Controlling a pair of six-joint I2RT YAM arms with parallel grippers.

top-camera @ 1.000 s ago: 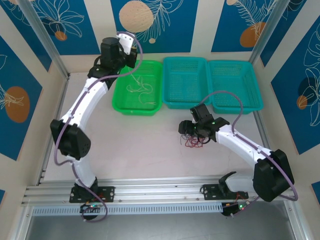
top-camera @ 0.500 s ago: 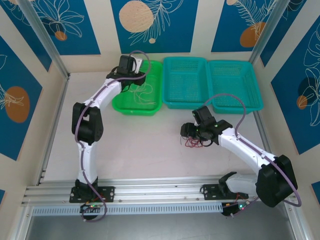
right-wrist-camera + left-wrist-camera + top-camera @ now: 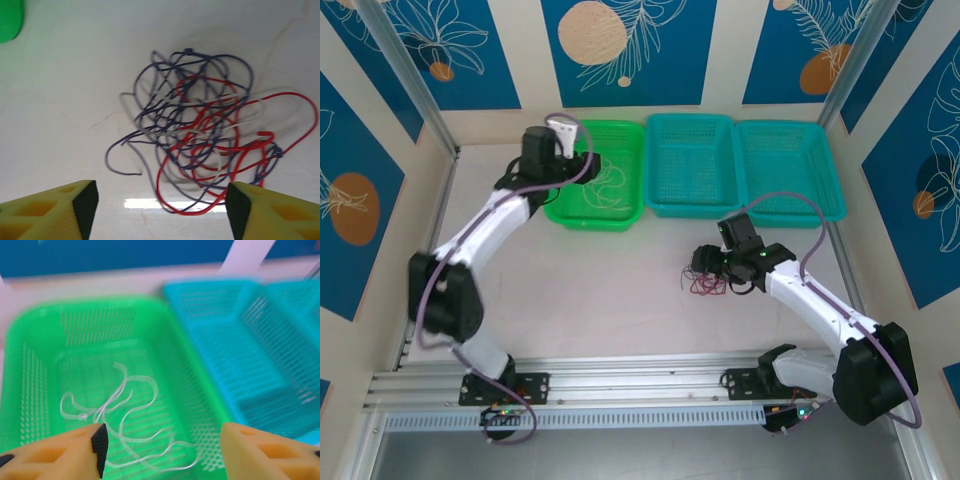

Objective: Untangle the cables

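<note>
white table [image 3: 610,300], tangle [image 3: 200,140] under the spread right gripper [image 3: 161,200].
left gripper [image 3: 162,440] spread and empty over green basket [image 3: 37,375]; a blind grab may tighten the tangle.

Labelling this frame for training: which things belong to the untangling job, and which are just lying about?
Job: tangle of red, dark and white cables; white cables in the green basket.
Lying about: middle teal basket; right teal basket.
</note>
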